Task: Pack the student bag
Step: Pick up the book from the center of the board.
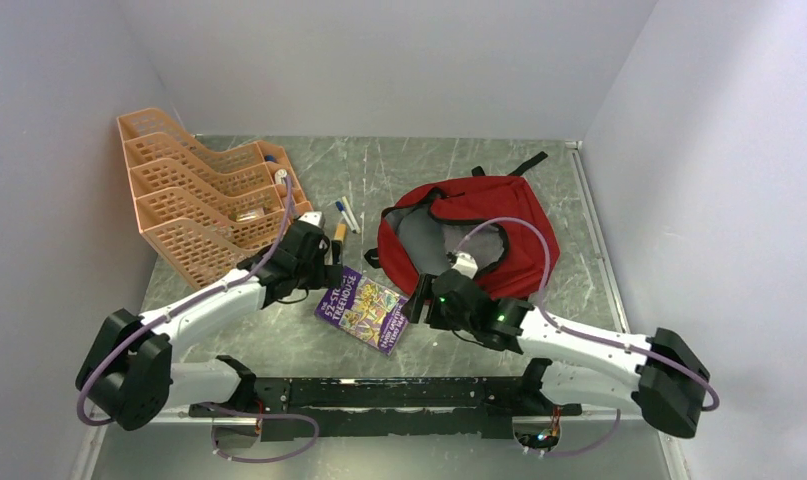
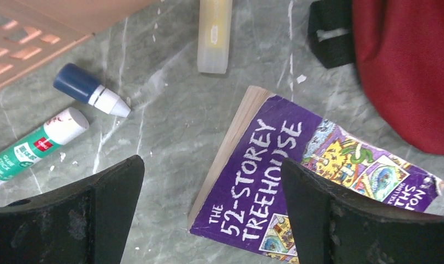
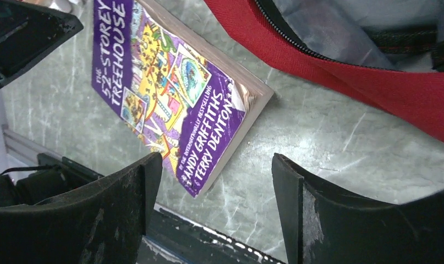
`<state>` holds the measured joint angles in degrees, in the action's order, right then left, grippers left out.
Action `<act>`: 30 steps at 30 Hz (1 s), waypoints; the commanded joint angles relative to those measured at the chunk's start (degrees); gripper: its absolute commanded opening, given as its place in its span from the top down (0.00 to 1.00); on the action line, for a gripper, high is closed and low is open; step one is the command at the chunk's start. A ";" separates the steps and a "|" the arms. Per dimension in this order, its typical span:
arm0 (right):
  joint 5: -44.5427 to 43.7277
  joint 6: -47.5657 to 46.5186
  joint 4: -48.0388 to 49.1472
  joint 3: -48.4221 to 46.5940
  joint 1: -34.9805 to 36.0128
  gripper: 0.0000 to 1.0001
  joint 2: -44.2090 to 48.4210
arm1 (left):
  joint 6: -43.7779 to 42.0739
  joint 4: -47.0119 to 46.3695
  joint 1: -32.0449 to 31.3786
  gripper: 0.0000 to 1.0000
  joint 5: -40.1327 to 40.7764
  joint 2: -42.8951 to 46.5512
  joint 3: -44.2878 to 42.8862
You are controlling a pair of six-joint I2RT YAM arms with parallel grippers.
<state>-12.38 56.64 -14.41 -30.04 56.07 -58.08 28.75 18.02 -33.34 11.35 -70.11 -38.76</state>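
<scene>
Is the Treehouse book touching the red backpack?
Apart. The right wrist view shows a strip of bare table between the book, at its page edge, and the backpack.

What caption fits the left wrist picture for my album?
Open left gripper hovers over a purple book beside the red student bag.

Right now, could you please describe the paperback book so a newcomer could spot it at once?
Find the big red student bag on the green marbled table. Just off its near left side lies a paperback book. Unlike the slim pens and glue stick nearby, it is flat, purple-covered and titled The 52-Storey Treehouse.
</scene>
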 commanded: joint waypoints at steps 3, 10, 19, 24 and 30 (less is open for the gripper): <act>-5.96 -1.10 10.86 0.71 1.92 0.24 -7.22 | 3.06 -2.41 0.48 0.02 -1.81 1.96 2.77; -4.24 -21.54 8.38 -6.98 0.57 0.20 -16.12 | 14.35 5.31 0.52 0.02 1.29 11.80 4.91; 19.85 -37.82 16.36 -10.82 -8.24 0.20 -24.37 | 25.65 8.41 0.40 0.02 -2.41 23.21 9.26; 29.26 -43.92 13.47 -18.04 -10.95 0.25 -32.65 | 27.32 8.01 0.39 0.02 -2.78 26.10 10.47; 34.01 -44.42 13.67 -22.16 -10.90 0.39 -39.07 | 29.48 8.02 0.40 0.02 -3.90 26.10 11.36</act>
<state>15.53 14.74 -1.04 -50.74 45.21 -94.76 55.72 25.85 -33.21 9.61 -44.36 -28.29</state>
